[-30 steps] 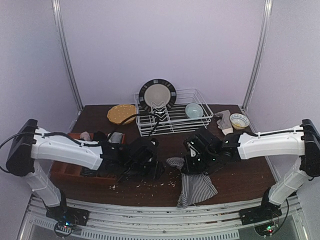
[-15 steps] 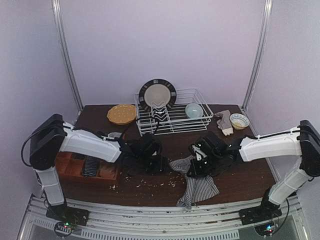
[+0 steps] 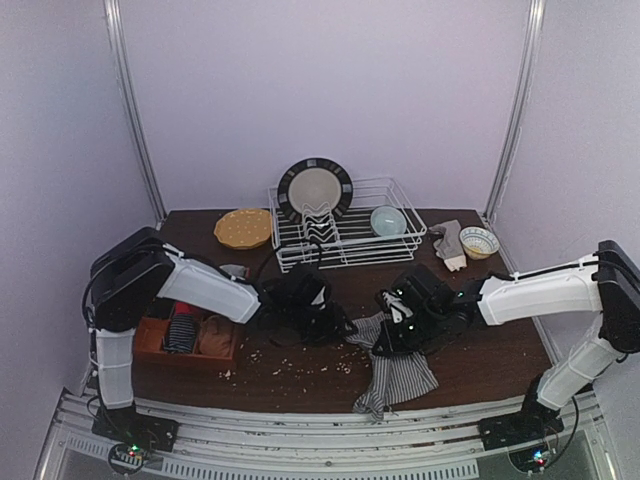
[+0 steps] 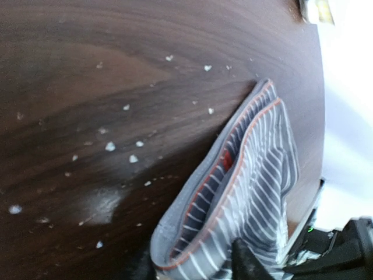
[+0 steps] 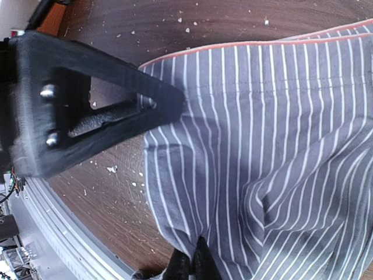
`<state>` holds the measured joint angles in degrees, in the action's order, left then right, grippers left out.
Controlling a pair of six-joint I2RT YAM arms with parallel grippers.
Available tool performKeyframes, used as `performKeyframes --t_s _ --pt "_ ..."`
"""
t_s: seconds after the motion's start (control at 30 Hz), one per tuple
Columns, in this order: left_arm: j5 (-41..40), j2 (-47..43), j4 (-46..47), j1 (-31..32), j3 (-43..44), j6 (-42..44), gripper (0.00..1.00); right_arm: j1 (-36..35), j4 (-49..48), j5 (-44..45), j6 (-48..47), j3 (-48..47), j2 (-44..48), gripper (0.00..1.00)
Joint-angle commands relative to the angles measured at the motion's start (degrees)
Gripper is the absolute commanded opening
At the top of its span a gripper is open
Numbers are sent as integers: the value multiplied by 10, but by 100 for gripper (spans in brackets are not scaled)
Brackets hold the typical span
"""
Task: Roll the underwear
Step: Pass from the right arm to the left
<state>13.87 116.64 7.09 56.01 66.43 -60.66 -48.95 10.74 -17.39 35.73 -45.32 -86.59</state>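
Observation:
The dark underwear with fine white stripes [image 3: 398,372] lies at the table's front middle, and its lower part hangs over the front edge. My right gripper [image 3: 388,340] is shut on a pinch of the striped cloth [image 5: 280,134], its fingertips [image 5: 195,262] pressed together. My left gripper [image 3: 345,328] has reached in from the left. It stands open astride the grey, orange-edged waistband [image 4: 192,204], one finger on either side [image 4: 192,265]. The waistband still gapes between them. In the right wrist view one black left finger [image 5: 87,111] touches the waistband's edge.
A wooden tray [image 3: 150,345] at the left holds more garments, one dark striped [image 3: 180,328] and one brown [image 3: 215,335]. At the back stand a white dish rack [image 3: 345,240] with a plate [image 3: 315,188] and a bowl [image 3: 388,220]. A yellow plate [image 3: 243,228] and a small bowl [image 3: 479,241] stand beside it. Crumbs [image 3: 300,368] are scattered on the table.
My left arm has moved a little further right, to the waistband of the striped underwear. My right gripper has kept its hold and shifted slightly.

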Motion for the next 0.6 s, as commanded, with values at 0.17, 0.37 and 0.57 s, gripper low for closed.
performKeyframes --t_s 0.17,0.37,0.57 --pt "-3 0 0 -6 6 -8 0 -1 18 9 -22 7 7 6" --pt "-37 -20 -63 -11 13 12 0 -41 51 61 -23 1 39 56" --pt "-66 -35 -91 -23 12 24 0 -118 103 155 11 -36 9 68"
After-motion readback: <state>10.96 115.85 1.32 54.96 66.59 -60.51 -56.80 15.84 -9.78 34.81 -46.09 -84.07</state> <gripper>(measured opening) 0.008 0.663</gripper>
